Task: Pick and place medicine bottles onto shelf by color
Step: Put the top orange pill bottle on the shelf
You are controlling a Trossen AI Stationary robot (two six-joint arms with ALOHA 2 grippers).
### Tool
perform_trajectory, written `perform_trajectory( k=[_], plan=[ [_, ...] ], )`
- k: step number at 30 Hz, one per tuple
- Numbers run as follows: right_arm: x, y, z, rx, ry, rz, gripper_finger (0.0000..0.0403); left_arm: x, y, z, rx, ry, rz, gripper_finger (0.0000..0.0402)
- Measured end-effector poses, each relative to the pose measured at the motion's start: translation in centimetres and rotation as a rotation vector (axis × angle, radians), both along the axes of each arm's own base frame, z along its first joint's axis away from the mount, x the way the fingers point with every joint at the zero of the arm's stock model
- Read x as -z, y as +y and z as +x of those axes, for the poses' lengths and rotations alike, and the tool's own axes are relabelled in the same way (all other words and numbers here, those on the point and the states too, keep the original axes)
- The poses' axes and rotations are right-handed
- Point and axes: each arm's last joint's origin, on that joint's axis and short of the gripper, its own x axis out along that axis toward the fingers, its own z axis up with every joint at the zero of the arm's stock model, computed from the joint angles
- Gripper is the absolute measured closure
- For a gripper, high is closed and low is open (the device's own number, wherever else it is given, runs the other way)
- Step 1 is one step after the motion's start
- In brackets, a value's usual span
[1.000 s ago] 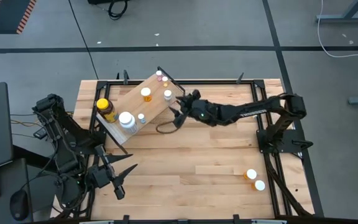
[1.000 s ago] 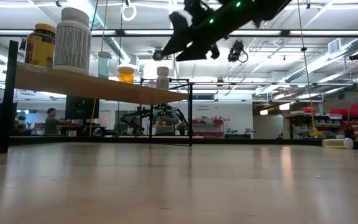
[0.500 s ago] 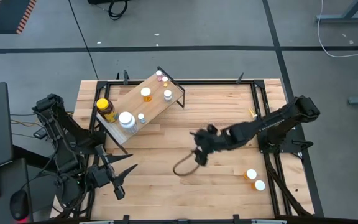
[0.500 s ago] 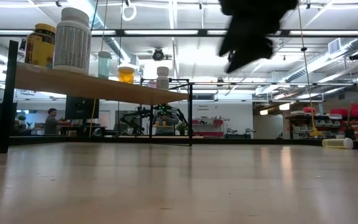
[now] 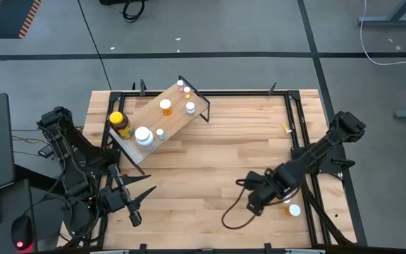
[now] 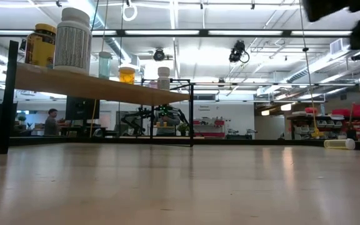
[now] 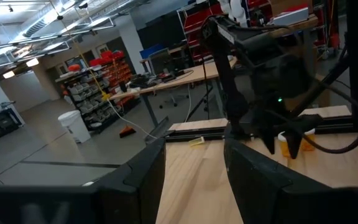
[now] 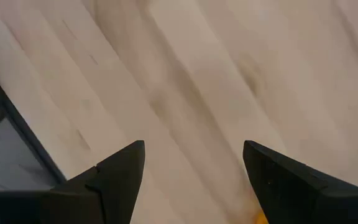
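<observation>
The plywood shelf (image 5: 171, 116) stands at the table's far left and carries several bottles: an amber jar with a yellow lid (image 5: 120, 124), a white-capped bottle (image 5: 144, 135), an orange vial (image 5: 165, 106) and small white vials (image 5: 190, 107). Two more vials, both orange (image 5: 285, 200) with white caps (image 5: 294, 209), rest on the tabletop at the near right. My right gripper (image 5: 254, 204) hangs open and empty above the table, just left of those two vials; its fingers stand wide apart in its wrist view (image 8: 194, 158). My left gripper (image 5: 136, 201) waits open at the near left.
A black metal frame (image 5: 291, 120) runs around the table's edges. A black cable loop (image 5: 232, 215) hangs below my right arm. A small yellow vial (image 5: 285, 128) lies on its side at the far right. Bare wood (image 5: 203, 176) lies between the shelf and the two vials.
My right gripper has swung quickly from beside the shelf's right end across the table toward the near right, ending just left of the two vials there. It carries nothing. The bottles on the shelf have stayed where they were.
</observation>
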Motion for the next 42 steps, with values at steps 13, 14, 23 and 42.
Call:
perform_trajectory(
  k=[13, 14, 23, 42],
  plan=[
    [0.3, 1.1, -4.2, 0.097, 0.346, -0.005, 0.0119, 0.0, 0.0, 0.0, 0.0, 0.001, 0.002, 0.023],
    [0.3, 1.3, -4.4, 0.102, 0.348, -0.007, 0.0118, 0.0, 0.0, 0.0, 0.0, 0.001, 0.002, 0.023],
    [0.3, 3.0, -6.1, 0.155, 0.323, -0.045, 0.0108, 0.0, 0.0, 0.0, 0.003, 0.001, 0.002, 0.023],
    [0.7, 3.5, -8.4, 0.237, 0.28, -0.194, 0.0108, 0.0, -0.1, 0.0, 0.021, 0.0, -0.005, 0.023]
  ],
)
